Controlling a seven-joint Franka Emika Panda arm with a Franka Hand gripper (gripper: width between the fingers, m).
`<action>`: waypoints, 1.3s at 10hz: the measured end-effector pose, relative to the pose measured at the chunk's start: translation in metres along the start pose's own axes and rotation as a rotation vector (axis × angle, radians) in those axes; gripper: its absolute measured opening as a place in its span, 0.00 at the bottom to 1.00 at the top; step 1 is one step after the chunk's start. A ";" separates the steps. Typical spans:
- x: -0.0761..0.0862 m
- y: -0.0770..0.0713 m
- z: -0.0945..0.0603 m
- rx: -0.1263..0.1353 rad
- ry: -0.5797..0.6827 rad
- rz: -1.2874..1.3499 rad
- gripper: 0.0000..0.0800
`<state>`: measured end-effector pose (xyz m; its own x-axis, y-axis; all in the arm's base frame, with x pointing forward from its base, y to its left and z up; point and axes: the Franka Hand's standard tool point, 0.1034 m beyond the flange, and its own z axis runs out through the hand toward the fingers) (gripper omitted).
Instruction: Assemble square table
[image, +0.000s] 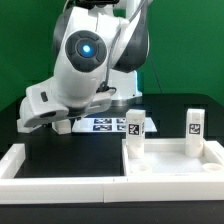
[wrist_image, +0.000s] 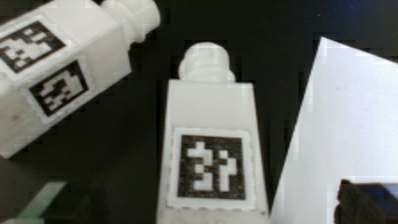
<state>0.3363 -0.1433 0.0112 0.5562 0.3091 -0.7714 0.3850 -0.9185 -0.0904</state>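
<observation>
A plain green backdrop (image: 25, 45) fills the upper left and upper right of the exterior view, lit softly and evenly, with no hard shadows on it. Its lower edge meets a black counter (image: 75, 155) that spreads across the middle of the frame, matte and without glare. A low white wall bar (image: 60, 186) borders the counter along the lower part of the frame and turns back at the lower left corner. The marker board (image: 100, 124) lies flat near centre frame, partly covered. In the wrist view the same counter shows only as blurred dark ground.
</observation>
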 end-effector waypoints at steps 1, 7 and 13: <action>0.002 -0.001 0.003 -0.004 -0.011 -0.008 0.81; 0.002 -0.002 0.004 -0.001 -0.012 -0.009 0.36; -0.017 -0.007 -0.054 -0.001 -0.002 -0.072 0.36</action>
<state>0.3639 -0.1285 0.0594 0.5251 0.3740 -0.7645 0.4252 -0.8934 -0.1451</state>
